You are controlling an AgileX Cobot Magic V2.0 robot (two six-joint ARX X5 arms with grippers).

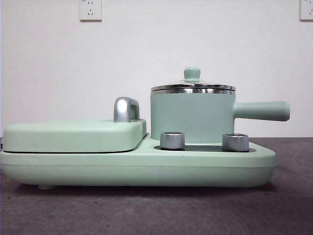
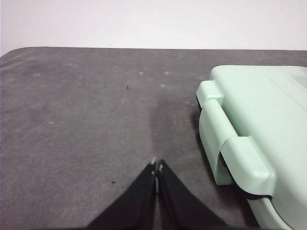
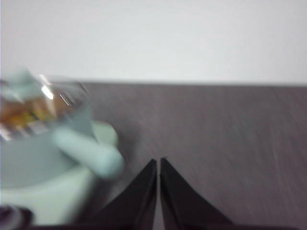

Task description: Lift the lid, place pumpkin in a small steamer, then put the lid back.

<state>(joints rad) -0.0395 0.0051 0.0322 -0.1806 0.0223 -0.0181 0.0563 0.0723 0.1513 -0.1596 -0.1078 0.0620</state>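
Presently the lid sits closed on the small steamer, an orange-yellow shape blurred beneath the glass. The right gripper, jaws pressed together, is nearer; left gripper likewise closed.

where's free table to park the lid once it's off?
Bare grey table beside the hinged cover's outer edge, under the left hand. More bare table on the steamer's handle side, under the right hand. The appliance top is crowded: cover, steamer, two knobs.
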